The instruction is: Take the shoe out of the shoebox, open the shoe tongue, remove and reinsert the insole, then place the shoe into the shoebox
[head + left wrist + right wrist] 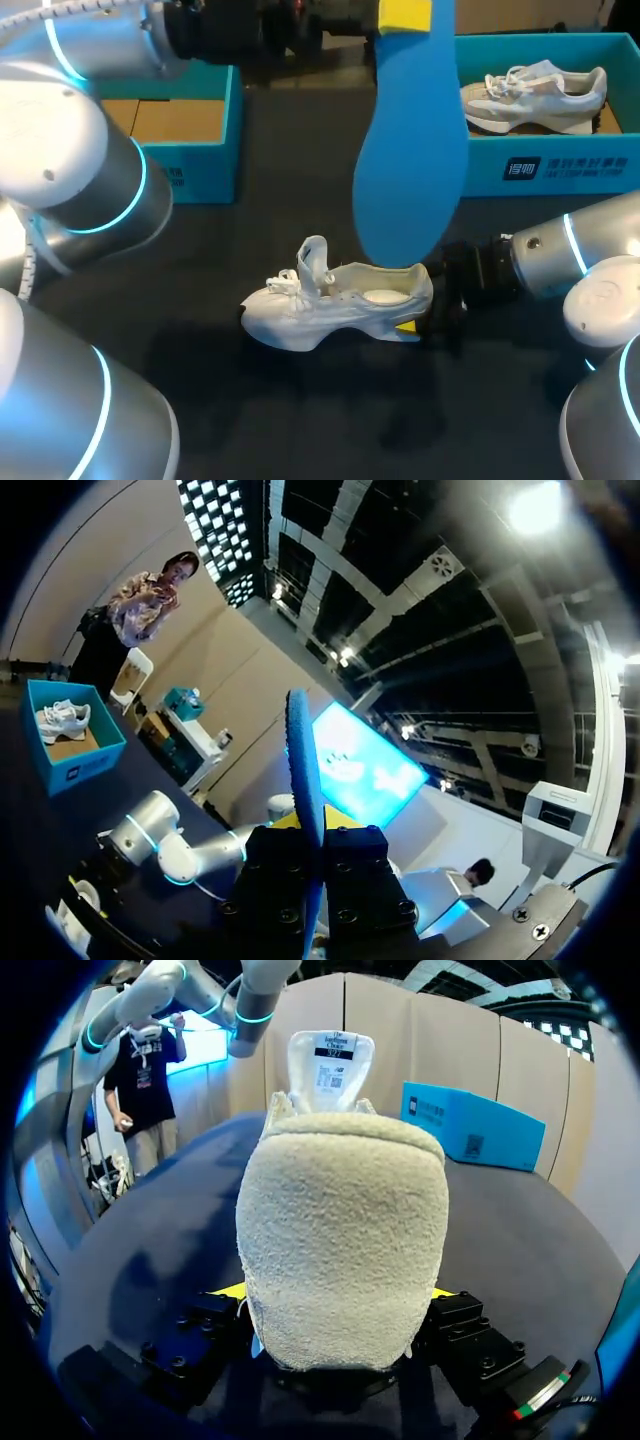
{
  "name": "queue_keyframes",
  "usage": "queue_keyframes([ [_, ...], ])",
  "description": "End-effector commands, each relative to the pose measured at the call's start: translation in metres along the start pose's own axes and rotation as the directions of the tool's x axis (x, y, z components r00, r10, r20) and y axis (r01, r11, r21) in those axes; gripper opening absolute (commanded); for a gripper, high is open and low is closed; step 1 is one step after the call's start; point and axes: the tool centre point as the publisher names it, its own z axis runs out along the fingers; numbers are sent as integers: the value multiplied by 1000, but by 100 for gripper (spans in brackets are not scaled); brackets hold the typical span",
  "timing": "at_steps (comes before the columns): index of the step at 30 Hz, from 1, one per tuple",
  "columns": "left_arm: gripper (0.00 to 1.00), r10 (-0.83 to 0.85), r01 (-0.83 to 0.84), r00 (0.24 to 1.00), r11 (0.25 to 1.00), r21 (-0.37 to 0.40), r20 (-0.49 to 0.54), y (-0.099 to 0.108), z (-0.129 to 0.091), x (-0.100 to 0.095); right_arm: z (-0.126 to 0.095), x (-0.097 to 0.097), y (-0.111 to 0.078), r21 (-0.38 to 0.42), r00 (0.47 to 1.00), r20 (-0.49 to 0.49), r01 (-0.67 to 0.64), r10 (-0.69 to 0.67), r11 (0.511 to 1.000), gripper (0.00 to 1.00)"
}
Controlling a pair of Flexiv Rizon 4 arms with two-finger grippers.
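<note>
Shoe: a white shoe (335, 300) is stood upright near the middle of the dark table (200, 260), toe toward the left edge, heel toward the right edge.
Tongue: the tongue (312, 255) is lifted, and the opening is exposed.
Right gripper: the right gripper (415, 322) is set at the heel; its yellow-tipped fingers (225, 1292) are pressed against both sides of the heel, so the shoe is pinched.
Insole: a blue insole (410, 150) is held in the air, hanging down, with its lower end well above the shoe's opening.
Left gripper: the left gripper (405, 18) is raised near the far edge, its fingers clamped on the insole's upper end.
Shoebox: a blue shoebox (560, 165) is placed at the far right corner, with a second shoe (535, 95) inside.
Open box: another blue open box (205, 165) is placed toward the far left corner.
</note>
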Motion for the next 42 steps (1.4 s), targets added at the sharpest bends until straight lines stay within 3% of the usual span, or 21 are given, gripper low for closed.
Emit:
queue_keyframes([
  [1, 0, -1, 1, 1000, 1000, 7, 8, 5, -1, 2, 2, -3, -5, 5, 1000, 1, 0, 0, 1000, 0],
  [17, 0, -1, 1, 1000, 1000, 7, 8, 5, -1, 2, 2, -3, -5, 5, 1000, 1, 0, 0, 1000, 0],
  [18, 0, -1, 1, 1000, 1000, 7, 8, 5, -1, 2, 2, -3, -5, 5, 1000, 1, 0, 0, 1000, 42],
  [19, 0, -1, 1, 1000, 1000, 7, 8, 5, -1, 2, 2, -3, -5, 5, 1000, 1, 0, 0, 1000, 100],
  [25, 0, -1, 1, 1000, 1000, 7, 8, 5, -1, 2, 2, -3, -5, 5, 1000, 1, 0, 0, 1000, 100],
  [42, 0, -1, 1, 1000, 1000, 7, 8, 5, -1, 2, -23, 3, 19, 200, 997, -13, -78, 83, 977, 100],
])
